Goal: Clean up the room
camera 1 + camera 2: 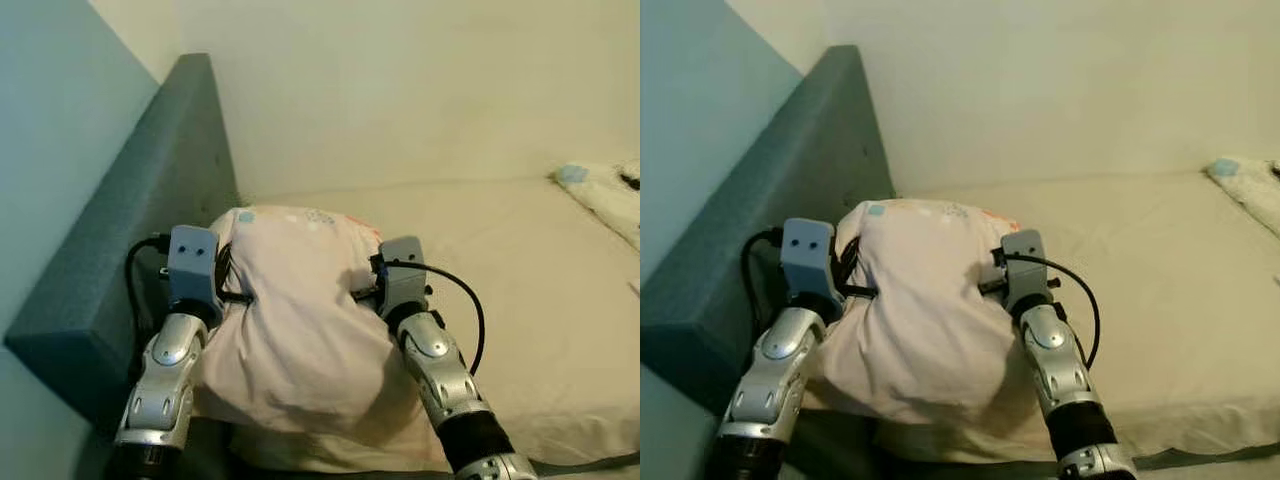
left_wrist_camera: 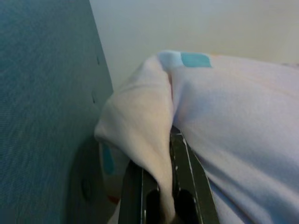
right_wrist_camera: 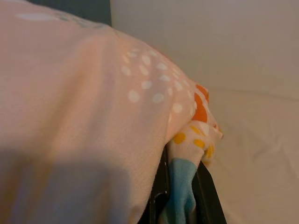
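Holding a pale pink pillow (image 1: 300, 320) between both arms, the robot stands at the head end of a bed (image 1: 520, 300), beside the grey-green upholstered headboard (image 1: 130, 250). The left gripper (image 1: 232, 285) grips the pillow's left side; in the left wrist view a fold of the pillowcase runs down between its black fingers (image 2: 187, 186), which are closed narrowly on the fabric. The right gripper (image 1: 362, 282) grips the opposite side; in the right wrist view a dotted blue and orange corner of the case is pinched between its fingers (image 3: 208, 196). The pillow appears to hang above the near corner of the cream sheet, close to the headboard; whether its underside touches the mattress cannot be told. A second patterned piece of bedding (image 1: 605, 195) lies at the far right edge of the bed. As a judgement, the pillow's placement is under way but unfinished: it has yet to be lowered against the headboard and let go, and the bedding at the right edge may still need straightening.
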{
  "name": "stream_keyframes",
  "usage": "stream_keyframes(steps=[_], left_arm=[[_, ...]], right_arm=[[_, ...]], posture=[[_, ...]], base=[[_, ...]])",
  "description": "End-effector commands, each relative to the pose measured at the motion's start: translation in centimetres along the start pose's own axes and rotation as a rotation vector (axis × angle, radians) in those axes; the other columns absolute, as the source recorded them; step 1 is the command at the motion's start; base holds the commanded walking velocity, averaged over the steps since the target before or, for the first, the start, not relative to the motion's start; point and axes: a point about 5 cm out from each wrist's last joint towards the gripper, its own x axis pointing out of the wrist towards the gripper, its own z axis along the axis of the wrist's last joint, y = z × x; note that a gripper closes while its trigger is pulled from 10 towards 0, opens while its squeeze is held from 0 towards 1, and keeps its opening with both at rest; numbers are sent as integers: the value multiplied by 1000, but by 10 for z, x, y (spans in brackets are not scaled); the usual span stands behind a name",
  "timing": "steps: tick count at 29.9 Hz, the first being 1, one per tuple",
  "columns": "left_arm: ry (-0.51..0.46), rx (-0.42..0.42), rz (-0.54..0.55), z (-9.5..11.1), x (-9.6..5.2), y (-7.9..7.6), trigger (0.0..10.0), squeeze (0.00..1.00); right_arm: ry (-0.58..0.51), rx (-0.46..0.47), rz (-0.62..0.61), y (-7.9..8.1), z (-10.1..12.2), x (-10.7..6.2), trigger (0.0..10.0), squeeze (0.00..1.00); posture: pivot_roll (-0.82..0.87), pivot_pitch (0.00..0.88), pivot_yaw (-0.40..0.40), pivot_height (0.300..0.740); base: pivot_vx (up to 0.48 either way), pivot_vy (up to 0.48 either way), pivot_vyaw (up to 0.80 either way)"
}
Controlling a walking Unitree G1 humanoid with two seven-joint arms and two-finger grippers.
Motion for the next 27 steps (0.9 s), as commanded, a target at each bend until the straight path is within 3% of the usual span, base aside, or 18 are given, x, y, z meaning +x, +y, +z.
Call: stream_keyframes(steps=[1, 7, 13, 27], left_arm=[[-49, 1, -26, 8, 0, -6, 10000, 0], [-35, 10, -47, 7, 0, -9, 10000, 0], [-25, 30, -54, 6, 1, -11, 10000, 0], [-10, 20, -53, 3, 1, -11, 10000, 0]], right_arm=[[-80, 1, 41, 10, 14, 3, 10000, 0], [-77, 4, 36, 9, 12, 3, 10000, 0], [-75, 5, 36, 10, 12, 2, 10000, 0], [-71, 10, 33, 9, 11, 2, 10000, 0]], posture=[[-31, 72, 55, 740], [-31, 72, 55, 740], [-29, 74, 58, 740], [-27, 76, 61, 740]], base=[[0, 0, 0], [0, 0, 0], [0, -480, 0], [0, 0, 0]])
